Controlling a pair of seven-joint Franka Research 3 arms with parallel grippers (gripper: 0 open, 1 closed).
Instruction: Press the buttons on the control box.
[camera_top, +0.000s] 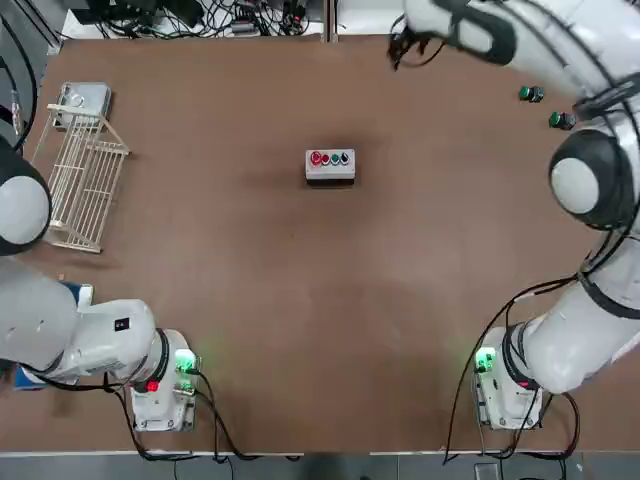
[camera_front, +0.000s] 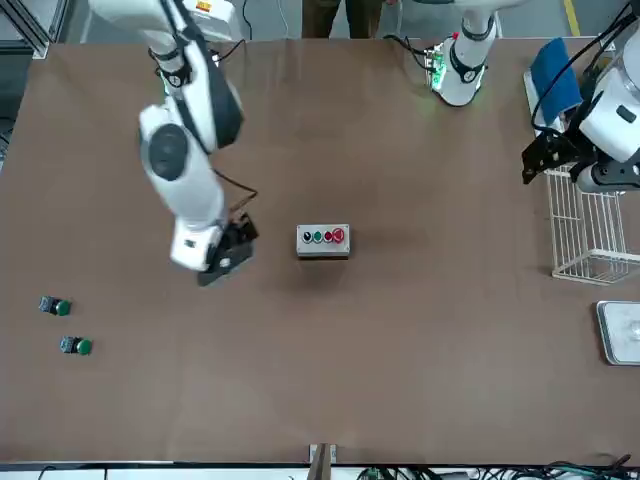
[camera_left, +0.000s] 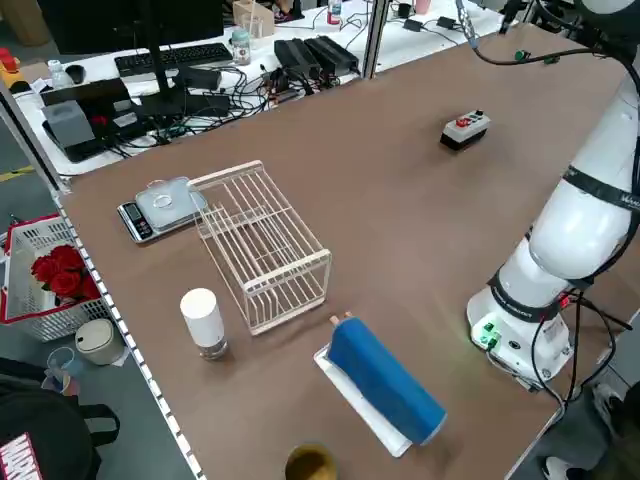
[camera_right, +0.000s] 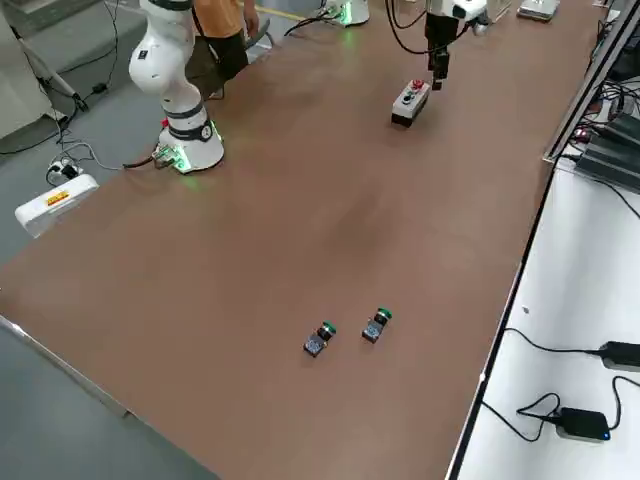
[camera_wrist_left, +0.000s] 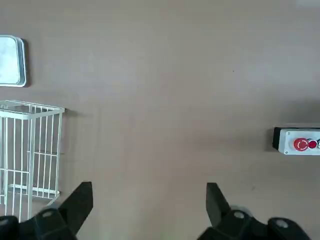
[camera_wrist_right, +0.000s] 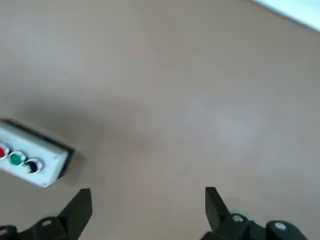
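The right gripper (camera_front: 232, 250) hovers beside the control box (camera_front: 323, 240), jaws spread apart. The left gripper (camera_wrist_left: 150, 207), jaws also released, waits near the rack (camera_top: 80, 185). Spread jaws could straddle a button or nudge the box.

The control box (camera_top: 330, 166) is showing a light grey body with a dark base and a row of round buttons — two red, one green, one dark. The table (camera_top: 300, 300) is presenting a uniform brown surface. The wire rack (camera_top: 80, 175) is appearing white. Two loose buttons (camera_front: 65, 325) are showing green caps. The arms are white with black fingers (camera_wrist_left: 80, 205) — green lights are glowing at both bases.
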